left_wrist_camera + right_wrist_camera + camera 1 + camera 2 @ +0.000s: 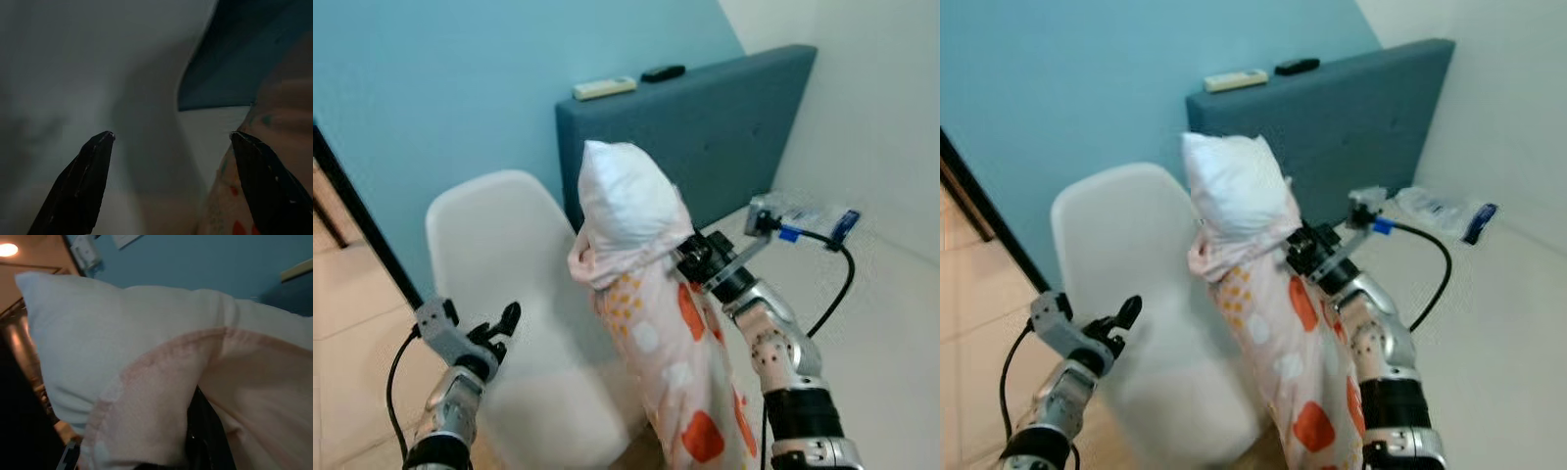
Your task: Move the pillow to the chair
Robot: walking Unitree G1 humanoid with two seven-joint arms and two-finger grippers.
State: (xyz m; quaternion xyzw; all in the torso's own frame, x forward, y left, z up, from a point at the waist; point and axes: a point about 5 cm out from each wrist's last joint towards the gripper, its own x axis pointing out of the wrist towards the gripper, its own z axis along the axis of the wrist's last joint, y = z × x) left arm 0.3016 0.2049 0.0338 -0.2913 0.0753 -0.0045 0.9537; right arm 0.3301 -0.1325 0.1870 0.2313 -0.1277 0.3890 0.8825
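Left eye view: our biggest thing is the white chair [509,294], its seat bare. Above its right edge we hold the pillow [646,294] upright in the air, its patterned case hanging loose. It looks light and soft, sagging below the grip. Our right gripper [690,257] is clamped on bunched cloth near the top. Our left gripper [504,323] hangs spread apart, holding nothing.

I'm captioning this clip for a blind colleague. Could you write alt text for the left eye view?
The right gripper holds a white pillow in a pink, orange-spotted case upright beside a white moulded plastic chair. The left gripper hovers open at the chair's left edge.
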